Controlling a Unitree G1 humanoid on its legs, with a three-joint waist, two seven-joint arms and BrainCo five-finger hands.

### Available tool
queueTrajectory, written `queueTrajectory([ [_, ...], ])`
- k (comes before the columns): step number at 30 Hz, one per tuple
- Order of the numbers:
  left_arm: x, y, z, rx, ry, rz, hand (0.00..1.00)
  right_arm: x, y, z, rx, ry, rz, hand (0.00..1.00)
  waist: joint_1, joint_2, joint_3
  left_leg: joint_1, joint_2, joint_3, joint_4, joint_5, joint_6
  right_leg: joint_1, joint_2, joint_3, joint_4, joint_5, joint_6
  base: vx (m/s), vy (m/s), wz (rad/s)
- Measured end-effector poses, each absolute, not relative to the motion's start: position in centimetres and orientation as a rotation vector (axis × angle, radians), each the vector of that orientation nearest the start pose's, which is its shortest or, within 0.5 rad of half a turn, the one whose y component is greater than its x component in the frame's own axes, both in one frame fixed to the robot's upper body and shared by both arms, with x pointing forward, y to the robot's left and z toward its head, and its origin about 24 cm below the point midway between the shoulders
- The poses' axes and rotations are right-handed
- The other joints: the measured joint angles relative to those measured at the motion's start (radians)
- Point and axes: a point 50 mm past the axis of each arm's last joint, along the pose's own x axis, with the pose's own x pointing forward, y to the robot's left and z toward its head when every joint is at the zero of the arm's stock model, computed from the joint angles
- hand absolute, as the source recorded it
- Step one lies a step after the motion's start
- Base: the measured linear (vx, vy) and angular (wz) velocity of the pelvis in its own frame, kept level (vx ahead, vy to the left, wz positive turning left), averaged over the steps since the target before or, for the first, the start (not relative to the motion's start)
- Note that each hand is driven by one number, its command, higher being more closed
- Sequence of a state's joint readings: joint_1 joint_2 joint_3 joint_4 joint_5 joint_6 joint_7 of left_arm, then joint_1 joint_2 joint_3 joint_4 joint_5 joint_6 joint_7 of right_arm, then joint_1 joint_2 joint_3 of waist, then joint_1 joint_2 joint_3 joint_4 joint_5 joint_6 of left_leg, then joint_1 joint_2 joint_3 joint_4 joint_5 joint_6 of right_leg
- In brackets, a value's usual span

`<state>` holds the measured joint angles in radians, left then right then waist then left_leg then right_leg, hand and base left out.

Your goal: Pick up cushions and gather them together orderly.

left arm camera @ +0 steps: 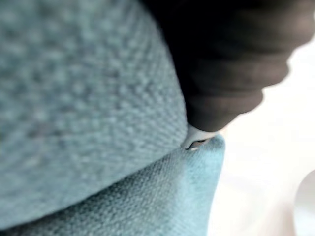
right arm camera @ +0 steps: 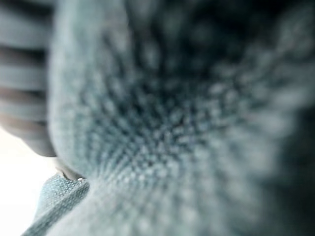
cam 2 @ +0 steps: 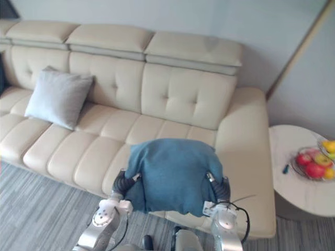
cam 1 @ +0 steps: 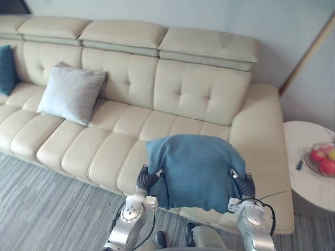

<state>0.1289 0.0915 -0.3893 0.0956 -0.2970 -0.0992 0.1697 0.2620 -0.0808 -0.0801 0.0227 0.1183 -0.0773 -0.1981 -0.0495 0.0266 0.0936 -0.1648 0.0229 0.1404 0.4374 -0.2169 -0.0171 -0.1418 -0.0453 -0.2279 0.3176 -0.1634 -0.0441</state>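
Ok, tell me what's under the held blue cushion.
Below the teal-blue fabric cushion is the seat of the cream tufted leather sofa. The left robot hand and right robot hand show at its lower sides. The seat behind it is covered.

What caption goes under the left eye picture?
Left hand and right hand hold a blue cushion before the cream sofa, grey cushion on it.

Home living rm. Long cream tufted sofa (cam 1: 157, 104) across upper half w/ grey cushion (cam 1: 70, 93) at left, striped grey carpet (cam 1: 42, 209) along bottom, round side table (cam 1: 296, 138) w/ fruit bowl (cam 1: 320, 159) at right edge.
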Motion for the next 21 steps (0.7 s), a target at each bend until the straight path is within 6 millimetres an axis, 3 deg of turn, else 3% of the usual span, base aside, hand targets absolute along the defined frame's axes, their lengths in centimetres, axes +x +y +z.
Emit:
queueTrajectory([
  [1,20.9,9.2,-0.7,-0.207,0.205,-0.137,1.00,18.8,-20.9,-0.5,0.005,0.175,-0.357,1.00,0.007,0.001,0.000,-0.016,0.022,0.026,0.068,-0.005,-0.006,0.022,0.012,0.000,-0.009,0.001,-0.001,0.31,-0.104,0.13],
  [3,20.9,9.2,-0.3,-0.213,0.189,-0.139,1.00,18.7,-20.9,1.5,0.002,0.091,-0.355,1.00,0.047,0.001,0.002,-0.082,0.133,0.111,0.342,-0.028,0.014,0.117,0.046,0.020,-0.050,-0.010,-0.020,0.23,-0.029,-0.31],
  [6,21.2,9.1,1.4,-0.238,0.114,-0.143,1.00,19.4,-20.7,3.5,0.008,-0.010,-0.347,1.00,0.064,0.001,0.001,-0.110,0.223,0.115,0.306,-0.060,0.016,0.137,0.043,0.073,-0.068,-0.016,-0.028,0.20,0.054,-0.51],
  [7,21.3,9.2,1.7,-0.243,0.101,-0.141,1.00,19.4,-20.7,3.7,0.009,-0.019,-0.349,1.00,0.064,0.001,0.002,-0.112,0.228,0.101,0.270,-0.060,0.015,0.137,0.041,0.086,-0.071,-0.016,-0.028,0.21,0.246,-0.52],
  [9,21.5,9.2,2.1,-0.250,0.079,-0.137,1.00,19.4,-20.6,3.7,0.013,-0.022,-0.353,1.00,0.066,0.013,-0.006,-0.085,0.213,0.009,0.079,-0.035,-0.016,0.138,0.025,0.128,-0.076,-0.015,-0.015,0.15,0.299,-0.54],
  [10,21.4,9.1,2.0,-0.249,0.084,-0.135,1.00,19.3,-20.7,3.6,0.008,-0.018,-0.353,1.00,0.072,0.025,-0.015,-0.037,0.196,-0.062,-0.065,0.052,-0.032,0.139,0.023,0.158,-0.077,-0.026,0.026,0.11,0.264,-0.53],
  [11,21.3,9.2,1.9,-0.243,0.086,-0.134,1.00,19.4,-20.7,3.5,0.008,-0.015,-0.353,1.00,0.072,0.036,-0.024,-0.031,0.191,-0.079,-0.084,0.080,-0.106,0.139,0.022,0.170,-0.080,-0.036,0.053,0.14,0.315,-0.51],
  [12,21.2,9.3,1.4,-0.228,0.108,-0.133,1.00,19.3,-20.6,2.7,0.010,0.020,-0.359,1.00,0.066,0.017,-0.035,-0.019,0.169,-0.070,-0.089,0.081,-0.122,0.140,0.002,0.191,-0.086,-0.037,0.075,0.10,0.237,-0.27],
  [14,20.6,9.7,0.7,-0.210,0.138,-0.125,1.00,18.8,-20.1,1.2,0.036,0.089,-0.372,1.00,0.061,-0.029,-0.061,0.014,0.121,-0.014,-0.132,0.080,-0.102,0.143,-0.057,0.230,-0.123,-0.023,0.103,0.12,0.277,-0.35],
  [18,20.1,10.0,0.2,-0.202,0.162,-0.119,1.00,18.7,-19.8,0.7,0.031,0.114,-0.366,1.00,0.059,-0.043,-0.069,0.033,0.080,0.019,-0.150,0.073,-0.084,0.144,-0.096,0.271,-0.151,-0.009,0.126,0.06,0.154,-0.25],
  [21,19.9,10.2,-0.1,-0.175,0.175,-0.134,1.00,18.6,-19.7,-0.6,0.017,0.174,-0.358,1.00,0.059,-0.050,-0.080,0.047,0.074,0.037,-0.181,0.083,-0.076,0.144,-0.097,0.295,-0.186,0.003,0.142,0.00,0.020,-0.15],
])
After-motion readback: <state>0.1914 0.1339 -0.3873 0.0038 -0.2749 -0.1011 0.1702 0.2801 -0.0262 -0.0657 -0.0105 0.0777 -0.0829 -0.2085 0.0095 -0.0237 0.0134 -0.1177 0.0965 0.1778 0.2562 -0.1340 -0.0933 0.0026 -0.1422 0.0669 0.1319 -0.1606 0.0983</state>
